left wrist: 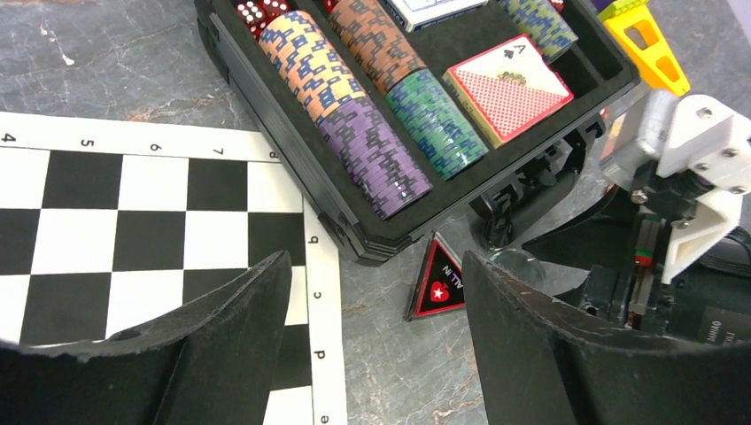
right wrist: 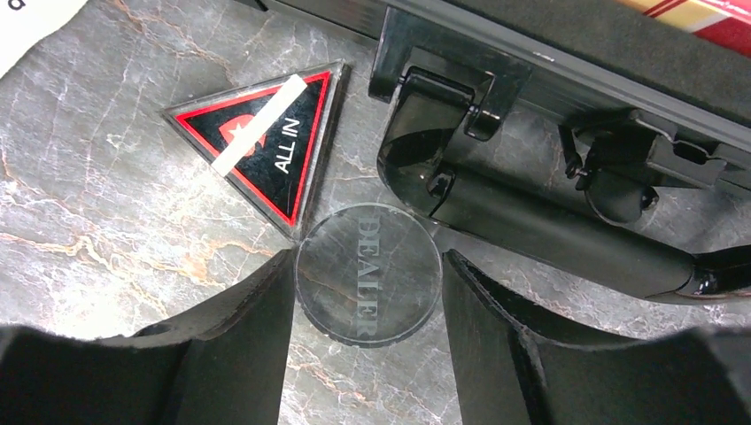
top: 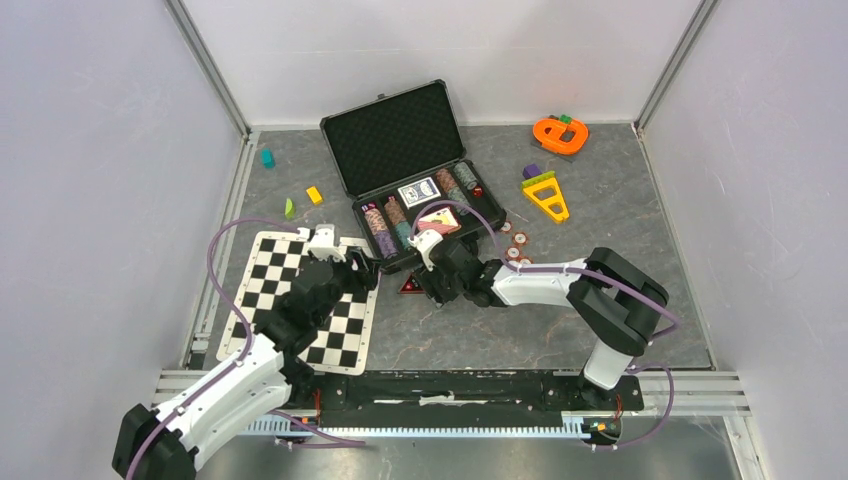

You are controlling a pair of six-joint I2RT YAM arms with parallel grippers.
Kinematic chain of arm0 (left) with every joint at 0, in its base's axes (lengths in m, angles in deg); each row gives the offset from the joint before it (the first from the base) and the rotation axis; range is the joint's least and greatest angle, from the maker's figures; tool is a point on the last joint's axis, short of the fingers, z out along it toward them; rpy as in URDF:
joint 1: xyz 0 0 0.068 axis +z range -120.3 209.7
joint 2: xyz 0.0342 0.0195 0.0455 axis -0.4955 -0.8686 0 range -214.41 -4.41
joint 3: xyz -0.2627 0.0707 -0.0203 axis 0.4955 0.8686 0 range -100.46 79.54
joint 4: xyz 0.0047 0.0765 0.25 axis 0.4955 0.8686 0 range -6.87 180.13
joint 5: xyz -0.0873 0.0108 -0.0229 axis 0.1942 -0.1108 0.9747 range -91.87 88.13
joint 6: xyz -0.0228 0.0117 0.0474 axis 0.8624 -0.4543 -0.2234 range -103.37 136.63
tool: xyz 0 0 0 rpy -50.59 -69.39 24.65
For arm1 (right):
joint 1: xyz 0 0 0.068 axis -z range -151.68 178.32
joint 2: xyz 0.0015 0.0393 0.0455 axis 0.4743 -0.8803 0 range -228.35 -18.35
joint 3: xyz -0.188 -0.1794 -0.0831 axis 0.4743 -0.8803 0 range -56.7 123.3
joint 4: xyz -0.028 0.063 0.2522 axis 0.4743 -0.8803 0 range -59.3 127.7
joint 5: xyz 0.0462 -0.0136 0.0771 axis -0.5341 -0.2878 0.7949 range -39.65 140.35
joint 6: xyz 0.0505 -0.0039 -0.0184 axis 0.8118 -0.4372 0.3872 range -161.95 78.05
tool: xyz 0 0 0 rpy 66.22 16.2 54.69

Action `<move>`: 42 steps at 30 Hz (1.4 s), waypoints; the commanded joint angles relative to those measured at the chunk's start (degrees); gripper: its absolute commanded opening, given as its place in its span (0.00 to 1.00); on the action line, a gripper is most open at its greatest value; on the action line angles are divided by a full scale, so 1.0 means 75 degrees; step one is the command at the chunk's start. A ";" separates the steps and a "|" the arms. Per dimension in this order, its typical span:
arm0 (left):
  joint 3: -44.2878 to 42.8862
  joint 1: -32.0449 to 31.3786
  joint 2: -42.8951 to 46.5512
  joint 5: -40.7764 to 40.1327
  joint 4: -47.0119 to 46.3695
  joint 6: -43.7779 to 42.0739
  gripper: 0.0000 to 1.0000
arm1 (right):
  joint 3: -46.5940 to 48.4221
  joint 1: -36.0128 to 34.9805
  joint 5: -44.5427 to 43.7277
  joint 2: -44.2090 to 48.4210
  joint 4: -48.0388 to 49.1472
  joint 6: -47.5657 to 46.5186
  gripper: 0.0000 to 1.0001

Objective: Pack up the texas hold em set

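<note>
The black briefcase [top: 392, 135] lies open, holding coloured chip stacks [left wrist: 354, 115], card decks [left wrist: 507, 88] and red dice [left wrist: 252, 11]. Small red-white chips [top: 515, 246] lie on the table to its right. A triangular "ALL IN" marker [right wrist: 266, 150] and a clear "DEALER" disc [right wrist: 367, 274] lie just before the case's front edge and handle [right wrist: 549, 235]. My right gripper [right wrist: 367, 350] is closed, low over the table, with the disc between its fingertips. My left gripper [left wrist: 376, 354] is open and empty, over the table beside the mat's edge, short of the marker [left wrist: 440, 285].
The black-white checkered mat [top: 285, 300] lies left of the case. An orange toy [top: 560, 133] and a yellow triangular toy [top: 546, 196] sit at the back right. Small teal [top: 267, 158], yellow [top: 314, 194] and green [top: 290, 208] blocks lie at the back left. Walls close in both sides.
</note>
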 commanded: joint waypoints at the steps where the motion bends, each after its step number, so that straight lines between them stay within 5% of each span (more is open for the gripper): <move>1: -0.0146 -0.0029 -0.0214 -0.0153 0.0003 0.0134 0.77 | -0.0104 -0.0009 -0.0344 0.0314 -0.0322 0.0022 0.57; 13: -0.0207 -0.0027 -0.0352 -0.0045 0.0025 0.0143 0.76 | 0.0960 0.0285 -0.0756 0.1315 -0.1208 -0.0187 0.54; 29: -0.0269 -0.0029 -0.0510 -0.0045 0.0054 0.0104 0.76 | 0.5005 0.1261 -0.0055 -0.1391 -0.1586 -0.0046 0.57; 31: -0.0270 -0.0026 -0.0518 -0.0047 0.0060 0.0103 0.76 | 0.5384 0.1274 -0.0087 -0.1683 -0.1583 -0.0026 0.64; 33: -0.0274 -0.0026 -0.0535 -0.0065 0.0062 0.0093 0.76 | 0.5864 0.1280 -0.0127 -0.1868 -0.1822 -0.0044 0.85; 35: -0.0269 -0.0027 -0.0522 -0.0069 0.0069 0.0075 0.76 | 0.6020 0.1244 -0.0012 -0.1840 -0.2091 -0.0165 0.91; 42: -0.0281 -0.0026 -0.0534 -0.0062 0.0060 0.0078 0.76 | 0.3680 0.0695 -0.0328 -0.0198 -0.1907 -0.0046 0.92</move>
